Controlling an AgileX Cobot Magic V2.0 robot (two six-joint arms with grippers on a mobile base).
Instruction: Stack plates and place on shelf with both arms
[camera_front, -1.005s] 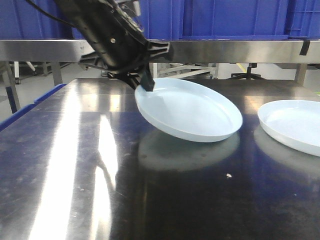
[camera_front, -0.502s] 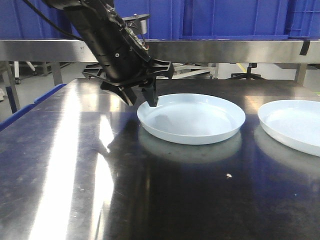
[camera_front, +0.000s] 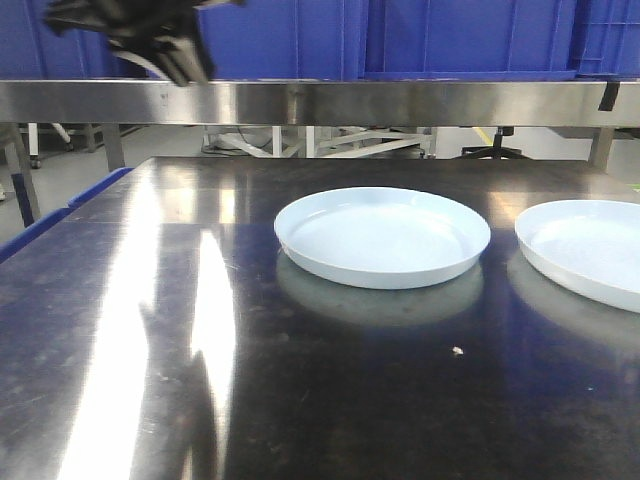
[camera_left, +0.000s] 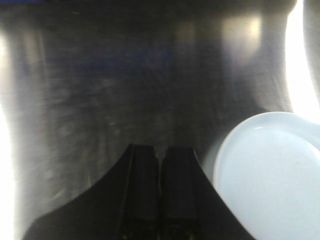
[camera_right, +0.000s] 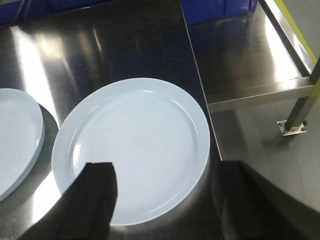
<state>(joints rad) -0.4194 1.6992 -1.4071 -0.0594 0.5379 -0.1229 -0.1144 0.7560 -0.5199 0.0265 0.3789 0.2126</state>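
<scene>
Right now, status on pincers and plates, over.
Left pincer shut, empty. Right pincer open above right plate. Left plate apart from it, both flat on table, unstacked. Nothing between them.

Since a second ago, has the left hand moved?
Yes: the left hand lifted up and left, off the middle plate to the shelf rail.

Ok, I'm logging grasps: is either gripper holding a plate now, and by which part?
Nothing is held. The left gripper is shut and empty, off to the side of one plate; the right gripper hangs open above the other plate.
</scene>
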